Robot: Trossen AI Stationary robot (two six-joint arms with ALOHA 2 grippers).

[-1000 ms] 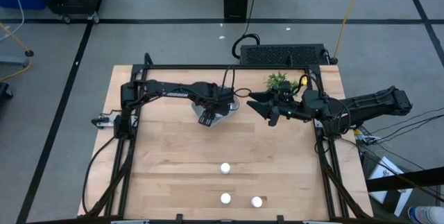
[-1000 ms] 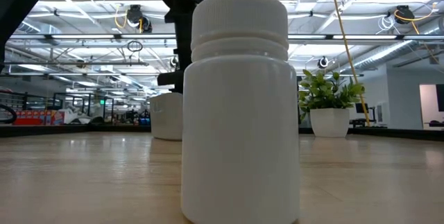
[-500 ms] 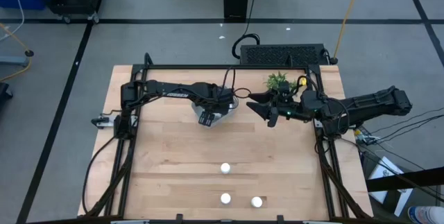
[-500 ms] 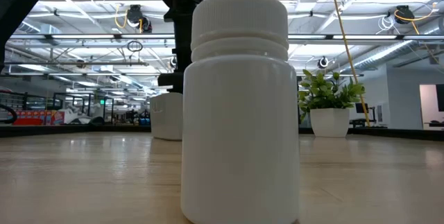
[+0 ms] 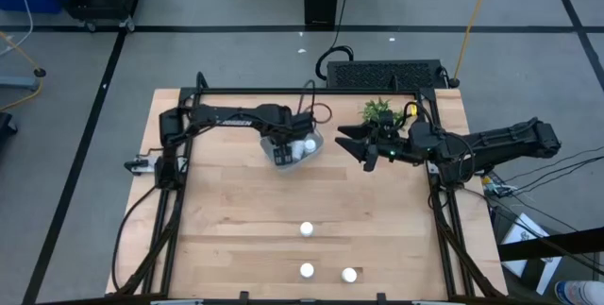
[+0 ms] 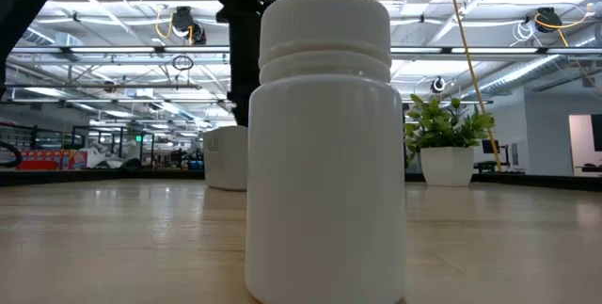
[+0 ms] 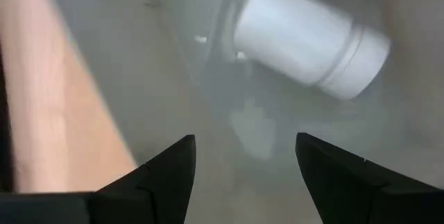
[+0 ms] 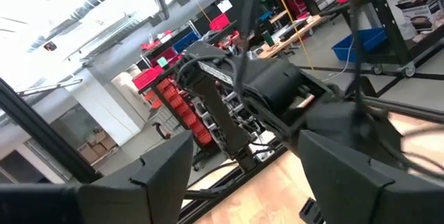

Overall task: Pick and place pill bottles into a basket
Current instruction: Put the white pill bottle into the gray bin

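Note:
The pale blue-grey basket (image 5: 318, 141) sits at the table's far middle. Two white pill bottles (image 5: 308, 144) are in it; one lies on its side on the basket floor in the left wrist view (image 7: 305, 40). Three more bottles (image 5: 307, 229) (image 5: 307, 270) (image 5: 349, 274) stand on the wood near the front edge; one of them fills the low view (image 6: 324, 144). My left gripper (image 5: 287, 155) hangs open over the basket's left part (image 7: 246, 161), holding nothing. My right gripper (image 5: 348, 141) is open and empty to the right of the basket.
A small green plant (image 5: 377, 110) in a white pot (image 6: 447, 165) stands at the far edge, just behind my right arm. Black frame rails (image 5: 179, 192) run along the table's left and right sides. Bare wood (image 5: 245, 201) lies between the basket and the standing bottles.
My left gripper has drawn back a little toward the table's far left over the basket, and the white bottles in the basket, covered by it before, now show beside it. The bottles on the table have stayed put.

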